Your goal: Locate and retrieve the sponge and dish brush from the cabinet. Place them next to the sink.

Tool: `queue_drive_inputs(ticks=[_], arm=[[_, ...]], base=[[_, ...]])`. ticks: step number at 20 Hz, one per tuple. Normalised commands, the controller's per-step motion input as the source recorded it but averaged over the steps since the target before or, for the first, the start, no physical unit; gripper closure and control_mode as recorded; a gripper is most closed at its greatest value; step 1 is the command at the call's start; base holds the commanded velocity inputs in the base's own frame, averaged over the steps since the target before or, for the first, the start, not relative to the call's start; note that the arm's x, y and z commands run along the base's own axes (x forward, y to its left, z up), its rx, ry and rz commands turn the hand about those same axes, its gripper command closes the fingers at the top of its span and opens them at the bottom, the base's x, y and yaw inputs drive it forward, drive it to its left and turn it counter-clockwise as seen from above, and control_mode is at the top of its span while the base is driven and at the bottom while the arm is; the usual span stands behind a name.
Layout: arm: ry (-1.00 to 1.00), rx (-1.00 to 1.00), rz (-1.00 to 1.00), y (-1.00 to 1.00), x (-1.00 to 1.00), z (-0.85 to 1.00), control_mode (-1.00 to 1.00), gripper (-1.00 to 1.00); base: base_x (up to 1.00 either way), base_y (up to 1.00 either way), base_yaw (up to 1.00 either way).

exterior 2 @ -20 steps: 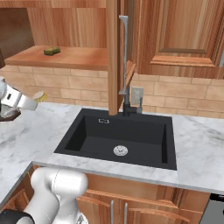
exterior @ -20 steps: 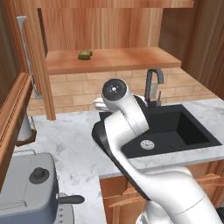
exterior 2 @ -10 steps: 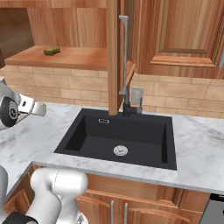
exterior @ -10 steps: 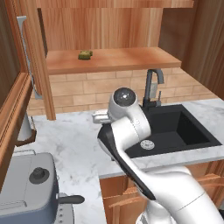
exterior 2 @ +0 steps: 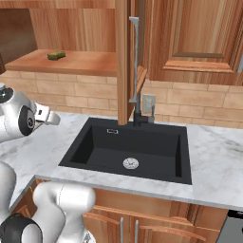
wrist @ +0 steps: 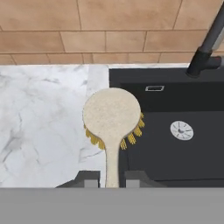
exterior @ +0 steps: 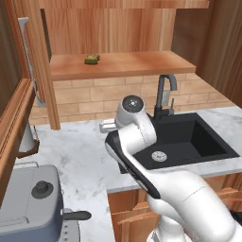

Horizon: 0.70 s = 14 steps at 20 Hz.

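Clearly the step in hand is setting the dish brush (wrist: 112, 118) down beside the sink (wrist: 175, 131). At lower centre of the hand view the jaws are clamped on its pale handle, and the round head hangs across the seam between the marble table (wrist: 43, 122) and the basin's left rim, bristles downward. To do this well, I judge the arm should shift toward the left of that frame until the whole head is over marble, then lower close to the table before letting go, so the brush does not roll or tip into the basin.

Unmoved in the left base view, the sponge (exterior: 92, 59) lies at upper centre on the shelf of the cabinet (exterior: 123, 64), well apart from the sink and not yet fetched; 1 of the 2 items is in hand.

Hard to make out: in the left base view the arm's own white links largely cover the gripper (wrist: 112, 178), so the brush's height above the table cannot be judged there. The handle's lower end is cut off at the bottom of the hand view.
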Motion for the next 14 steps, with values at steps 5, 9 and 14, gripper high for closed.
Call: queue_drive_inputs(ticks=[5, 9, 14], arm=[[0.05, -0.02, 0.03, 0.04, 0.67, -0.31, -1.00, 1.00], [0.10, 0.00, 0.05, 0.15, 0.78, -0.22, -1.00, 1.00], [0.09, 0.00, 0.06, 0.23, 0.75, -0.22, -1.00, 1.00]], base=[[0.00, 0.00, 0.00], [0.00, 0.00, 0.00], [0.00, 0.00, 0.00]])
